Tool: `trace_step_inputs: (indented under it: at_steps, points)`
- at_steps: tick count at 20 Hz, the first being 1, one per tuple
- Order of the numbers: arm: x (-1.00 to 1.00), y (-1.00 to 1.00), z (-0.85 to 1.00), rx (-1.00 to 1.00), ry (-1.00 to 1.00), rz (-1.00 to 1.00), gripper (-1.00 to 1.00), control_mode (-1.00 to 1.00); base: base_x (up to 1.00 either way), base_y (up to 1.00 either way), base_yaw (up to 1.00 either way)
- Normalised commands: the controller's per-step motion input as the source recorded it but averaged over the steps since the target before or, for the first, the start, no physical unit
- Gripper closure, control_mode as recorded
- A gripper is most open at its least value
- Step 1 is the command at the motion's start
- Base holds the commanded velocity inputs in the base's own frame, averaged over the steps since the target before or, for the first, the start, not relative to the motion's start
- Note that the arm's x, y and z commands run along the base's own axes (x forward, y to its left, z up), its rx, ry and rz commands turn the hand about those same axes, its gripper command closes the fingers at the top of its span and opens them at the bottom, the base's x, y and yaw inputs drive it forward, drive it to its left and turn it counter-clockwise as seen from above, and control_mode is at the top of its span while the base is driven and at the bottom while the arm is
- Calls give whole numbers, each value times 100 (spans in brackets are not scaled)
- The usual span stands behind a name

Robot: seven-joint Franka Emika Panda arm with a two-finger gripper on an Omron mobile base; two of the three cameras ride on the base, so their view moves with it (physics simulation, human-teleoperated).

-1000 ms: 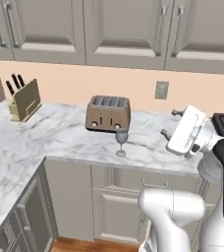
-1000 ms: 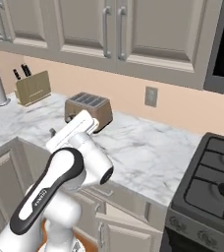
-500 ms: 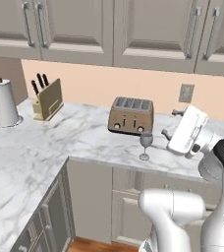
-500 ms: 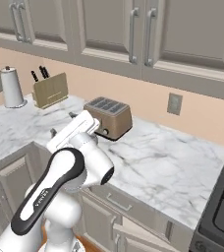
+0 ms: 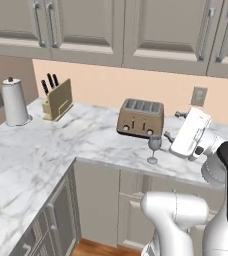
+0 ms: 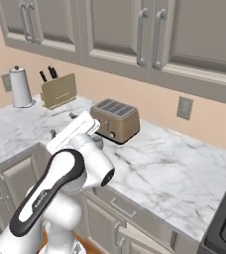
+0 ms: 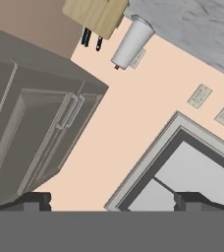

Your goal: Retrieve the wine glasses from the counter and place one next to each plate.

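Standing near the front edge of the white marble bench (image 5: pixel 61 150), the small clear stemmed wine glass (image 5: pixel 154 148) looks light, slippery, fragile. Best pinched at the bowl or stem. The tool (image 7: pixel 111 199) gapes wide, holding nothing.

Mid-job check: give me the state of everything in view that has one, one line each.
Clear stemmed wine glass: upright on the marble counter, in front of the toaster, not held.
Two-finger gripper: open, empty.
Bronze toaster: slots empty.
Upper cabinet doors: shut.
Wooden knife block: knives in.

nothing readable here but the FRANKA name on the robot arm, no labels, brand names, numbers or signs on anything else in the kitchen.
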Motion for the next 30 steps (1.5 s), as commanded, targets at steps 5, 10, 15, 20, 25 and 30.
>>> trace_step_inputs:
  at_steps: [5, 10, 15, 20, 25, 30]
  points:
    - [0, 0, 0, 0, 0, 0, -100, 100, 33, 0, 19]
    - [0, 0, 0, 0, 0, 0, -100, 100, 10, 0, 16]
    - [0, 0, 0, 0, 0, 0, -100, 100, 0, 0, 15]
    - [0, 0, 0, 0, 0, 0, -100, 100, 5, -2, 7]
    - [0, 0, 0, 0, 0, 0, -100, 100, 8, 0, 1]
    - [0, 0, 0, 0, 0, 0, -100, 100, 0, -5, 0]
